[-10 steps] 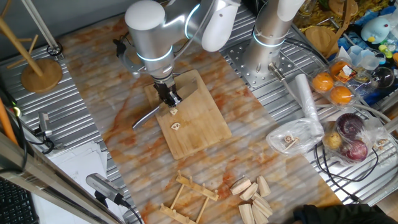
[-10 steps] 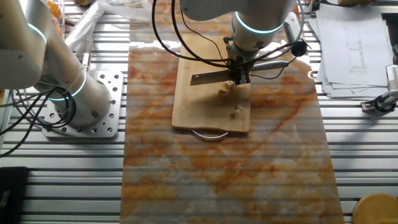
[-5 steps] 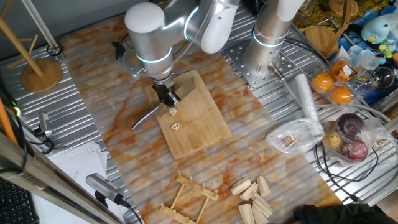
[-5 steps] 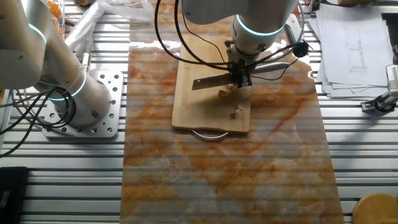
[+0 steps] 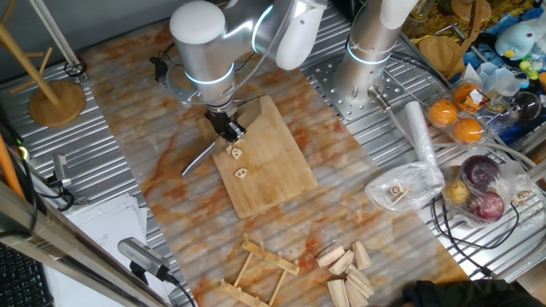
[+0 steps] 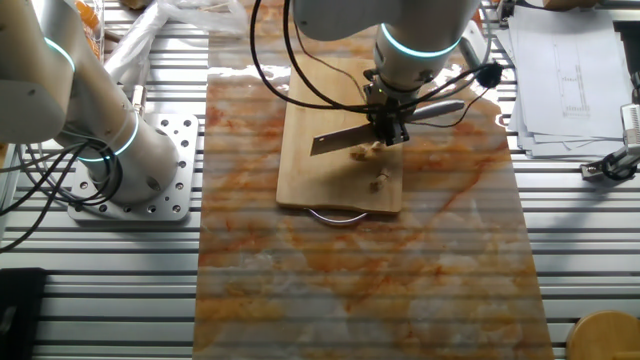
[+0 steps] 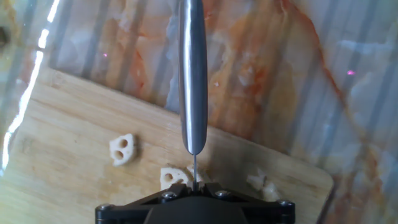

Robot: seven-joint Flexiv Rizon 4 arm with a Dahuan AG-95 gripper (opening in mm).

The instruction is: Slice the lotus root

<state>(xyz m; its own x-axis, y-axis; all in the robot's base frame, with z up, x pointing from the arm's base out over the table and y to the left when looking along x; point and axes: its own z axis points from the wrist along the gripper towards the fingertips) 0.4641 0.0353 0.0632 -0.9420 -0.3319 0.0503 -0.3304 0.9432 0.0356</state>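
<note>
The pale cream lotus root [image 6: 366, 151] lies in pieces on the rectangular bamboo cutting board [image 5: 273, 166], on the marble-patterned worktop [image 6: 350, 270]. The gripper [image 6: 387, 126] is clamped on a steel-bladed knife [image 6: 345, 139]. No writing is legible.

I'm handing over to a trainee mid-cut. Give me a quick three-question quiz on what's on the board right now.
1. True or false: the gripper holds a knife.
2. The lotus root pieces lie on: A the board, B the marble mat, C the metal table.
3. Which edge of the board do they sit near in the hand view?

Key: 1 true. 2 A. 3 The edge nearest the gripper.
</note>
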